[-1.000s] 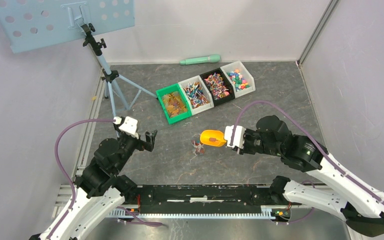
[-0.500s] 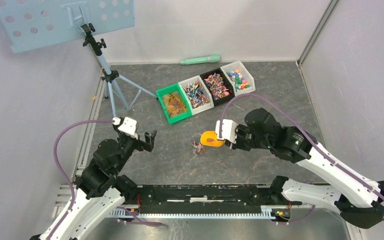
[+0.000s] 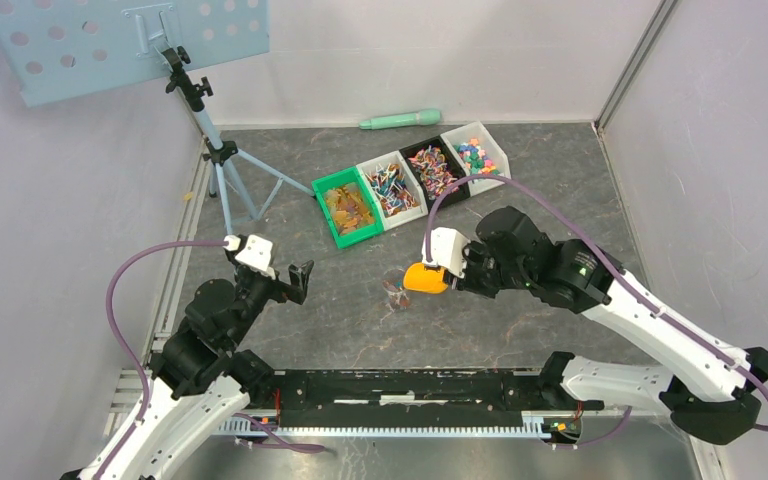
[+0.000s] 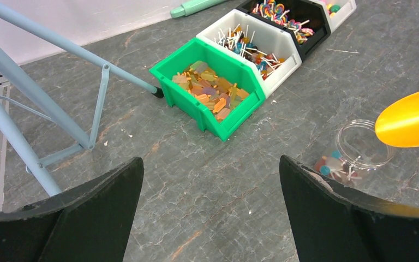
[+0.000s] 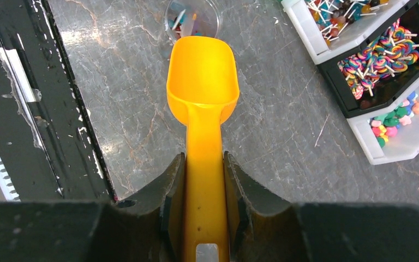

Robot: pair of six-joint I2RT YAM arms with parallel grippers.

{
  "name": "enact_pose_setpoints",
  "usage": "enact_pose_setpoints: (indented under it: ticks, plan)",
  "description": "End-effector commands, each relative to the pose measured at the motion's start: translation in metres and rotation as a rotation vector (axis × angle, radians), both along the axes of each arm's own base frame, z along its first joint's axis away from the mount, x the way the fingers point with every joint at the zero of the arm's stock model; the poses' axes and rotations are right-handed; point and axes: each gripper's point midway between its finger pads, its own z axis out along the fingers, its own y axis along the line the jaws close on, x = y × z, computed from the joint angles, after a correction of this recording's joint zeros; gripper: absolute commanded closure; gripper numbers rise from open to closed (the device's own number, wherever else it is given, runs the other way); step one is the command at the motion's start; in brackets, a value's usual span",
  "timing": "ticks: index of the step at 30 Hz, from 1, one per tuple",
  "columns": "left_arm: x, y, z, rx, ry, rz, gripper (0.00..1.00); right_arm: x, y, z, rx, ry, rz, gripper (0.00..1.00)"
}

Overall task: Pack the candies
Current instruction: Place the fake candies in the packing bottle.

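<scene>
Hovering over bare tabletop [image 3: 340, 320] right of tripod [image 3: 222, 160]: left gripper [image 3: 300, 280], jaws spread wide, empty. Far centre, apart from walls: row of bins [image 3: 438, 170], green bin [image 3: 348, 208] leftmost, holding candies [image 4: 210, 93], tiny, mixed colours. Clear jar [image 3: 396, 292]: few candies inside, open tabletop around. Right gripper [image 5: 204, 174] clamped on yellow scoop [image 3: 423, 278] handle, bowl just beside jar.
</scene>
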Motion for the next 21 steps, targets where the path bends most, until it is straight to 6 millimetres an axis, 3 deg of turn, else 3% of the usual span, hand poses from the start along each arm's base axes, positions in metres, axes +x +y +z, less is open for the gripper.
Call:
enact_pose_setpoints:
  ticks: [1,11,21]
  plan:
    - [-0.001,0.000,0.009,-0.007,-0.031,-0.012,0.00,0.000,0.001,0.019,0.034,-0.007,-0.035,1.00]
    - [-0.002,0.001,0.010,-0.010,-0.037,-0.012,0.00,0.003,0.006,0.024,0.028,0.009,-0.061,1.00]
    - [-0.003,0.008,0.015,-0.014,-0.060,0.017,0.00,0.008,0.033,0.062,0.230,0.038,-0.126,1.00]
